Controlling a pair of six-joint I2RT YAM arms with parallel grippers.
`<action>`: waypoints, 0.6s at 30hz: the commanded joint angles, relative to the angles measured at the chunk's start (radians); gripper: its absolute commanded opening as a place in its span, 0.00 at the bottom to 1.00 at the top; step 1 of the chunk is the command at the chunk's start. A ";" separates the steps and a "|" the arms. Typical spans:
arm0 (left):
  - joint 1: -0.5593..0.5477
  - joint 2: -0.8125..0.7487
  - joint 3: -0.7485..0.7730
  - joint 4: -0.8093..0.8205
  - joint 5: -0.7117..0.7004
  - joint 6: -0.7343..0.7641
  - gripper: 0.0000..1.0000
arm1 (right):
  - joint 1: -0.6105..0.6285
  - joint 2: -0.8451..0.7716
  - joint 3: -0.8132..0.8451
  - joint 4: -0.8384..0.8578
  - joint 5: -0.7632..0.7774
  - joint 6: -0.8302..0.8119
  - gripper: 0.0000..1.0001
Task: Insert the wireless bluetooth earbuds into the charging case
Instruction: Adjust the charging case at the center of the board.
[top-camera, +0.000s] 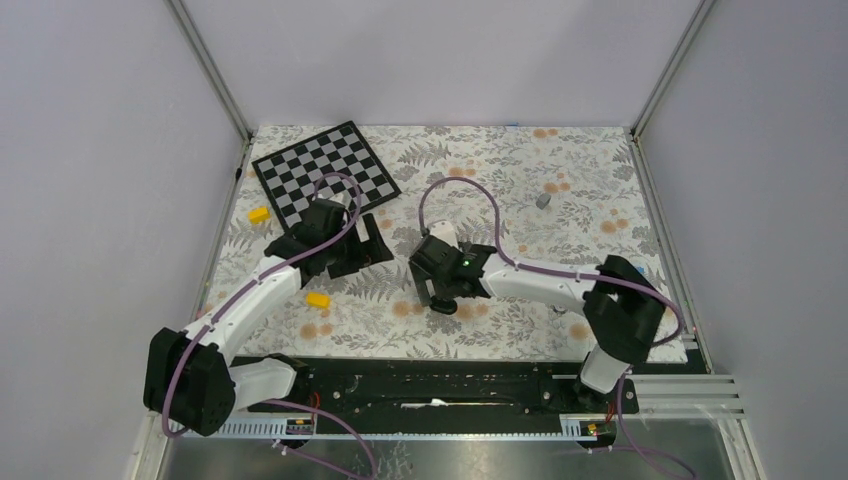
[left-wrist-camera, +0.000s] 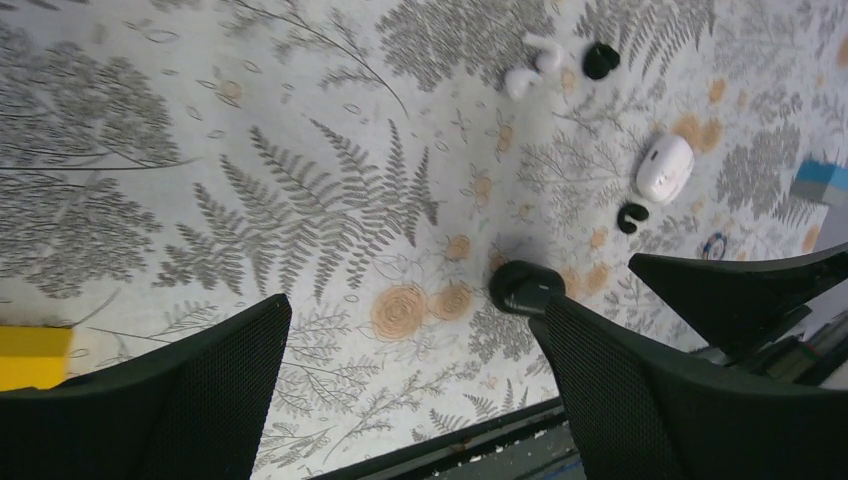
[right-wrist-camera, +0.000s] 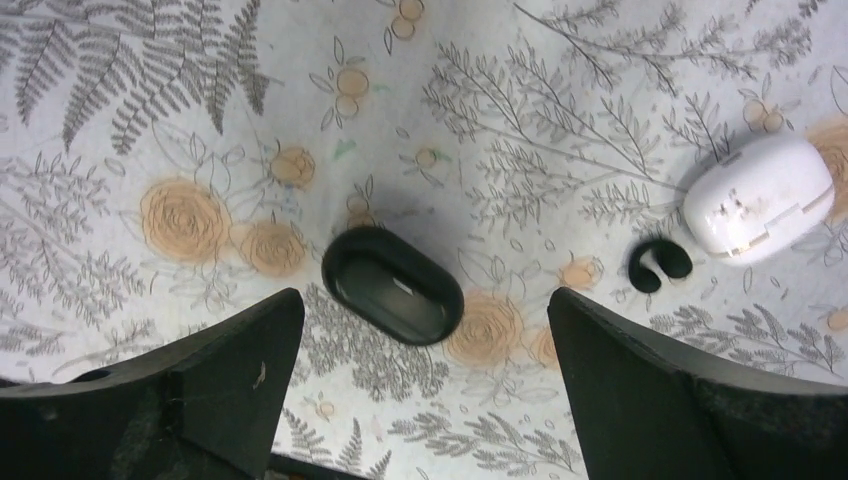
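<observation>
The fern-printed surface (top-camera: 480, 160) carries everything. The left tool (left-wrist-camera: 415, 320) and the right tool (right-wrist-camera: 428, 300) both gape wide, gripping nothing. The right tool hangs over a black oval charging case. The white charging case (right-wrist-camera: 760, 197) lies on the surface off to one side, with one black earbud (right-wrist-camera: 660, 265) just beside it. The other earbud (left-wrist-camera: 601, 60) lies well apart, next to two white buds (left-wrist-camera: 520, 80).

The cloth (right-wrist-camera: 560, 120) is white with grey ferns and orange blossoms. One case (right-wrist-camera: 760, 198) is white, and the bud (right-wrist-camera: 658, 266) and oval (right-wrist-camera: 392, 285) case are black. The board (top-camera: 325, 172) is checked black and white. A block (top-camera: 259, 214) is yellow.
</observation>
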 joint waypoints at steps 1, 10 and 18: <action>-0.054 0.019 -0.007 0.080 0.060 0.005 0.99 | 0.013 -0.177 -0.104 0.019 -0.011 0.053 1.00; -0.068 0.099 -0.009 0.149 0.070 -0.099 0.99 | 0.025 -0.304 -0.269 0.029 -0.010 0.008 1.00; -0.066 0.084 -0.037 0.173 0.066 -0.097 0.99 | 0.030 -0.245 -0.272 0.016 -0.011 0.025 1.00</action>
